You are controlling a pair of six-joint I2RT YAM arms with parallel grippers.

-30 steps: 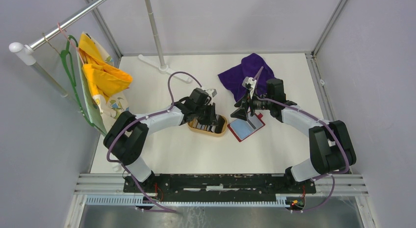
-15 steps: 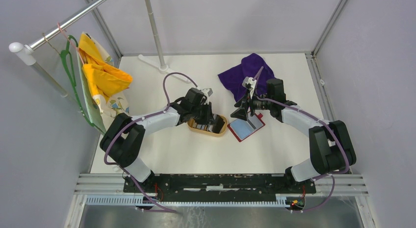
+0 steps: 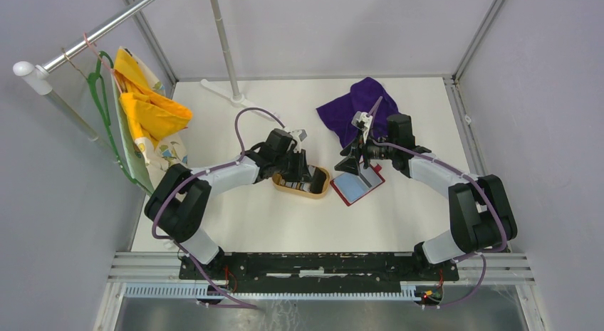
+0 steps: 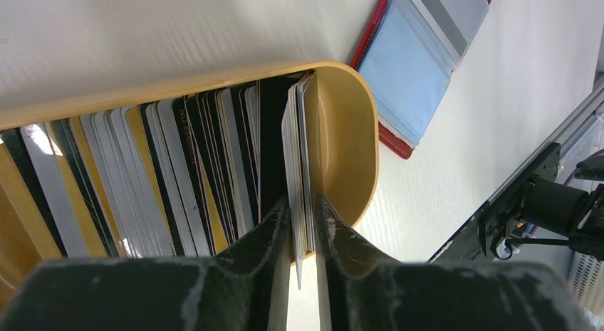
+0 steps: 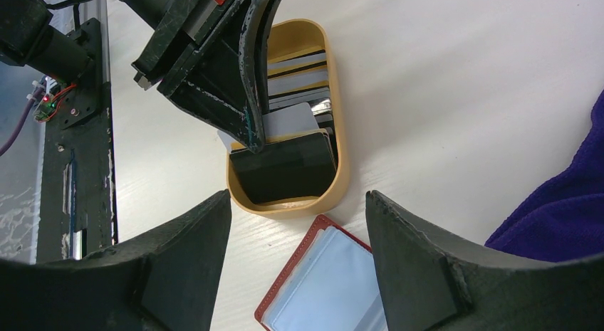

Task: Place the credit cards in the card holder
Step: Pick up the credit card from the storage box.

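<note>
Left gripper [image 4: 301,204]: its two fingers are closed on a thin bundle of pale credit cards [image 4: 298,132], standing on edge at the end of the tan tray [image 4: 354,156] that lies nearest the card holder [image 4: 407,69]. The right wrist view shows a white card of this bundle raised a little above its neighbours. The remaining cards, black, grey and white, stand packed in a row along the tray. Over the last second the left wrist has drawn back slightly toward its own side and its elbow has swung outward, whereas the right arm has not moved. This is a level shift, not a lift, and the bundle has not yet cleared the tray rim. Right gripper [image 5: 295,206]: jaws spread wide and holding nothing, poised above the gap between the tray end and the red holder. The holder lies unfolded on the white table [image 3: 285,217], its clear sleeves facing up, just beside the tray. A purple cloth [image 3: 354,107] lies behind the right arm
</note>
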